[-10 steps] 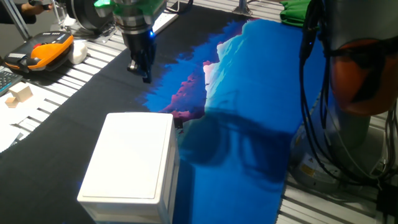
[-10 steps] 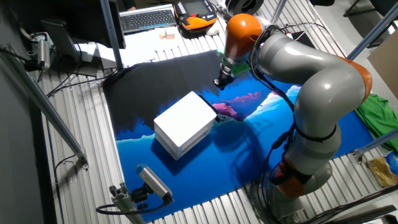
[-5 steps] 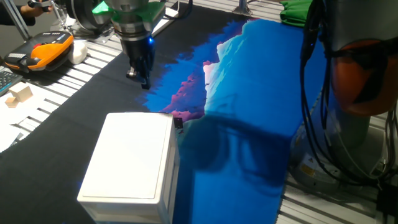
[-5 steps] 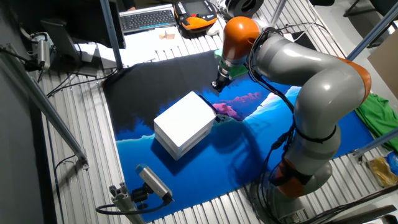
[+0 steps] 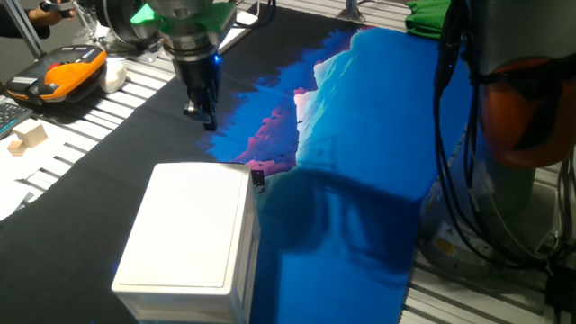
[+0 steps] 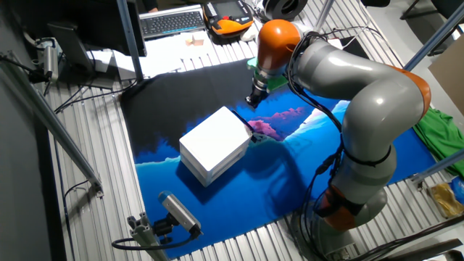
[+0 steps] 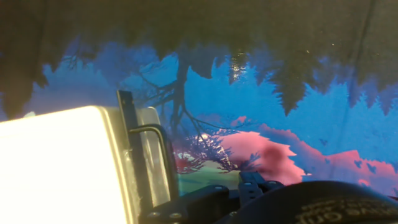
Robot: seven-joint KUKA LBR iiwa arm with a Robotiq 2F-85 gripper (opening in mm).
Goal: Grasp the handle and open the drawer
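Gripper above the mat, apart from the handle.

The drawer unit is plain white, and the handle on its front is a thin dark bar. The mat under the unit is printed black at its far side, breaking through jagged silhouettes into bright blue, with a pink and pale patch just beside the unit. The arm is grey with orange joints. Beyond the mat lie a black keyboard and green cloth.
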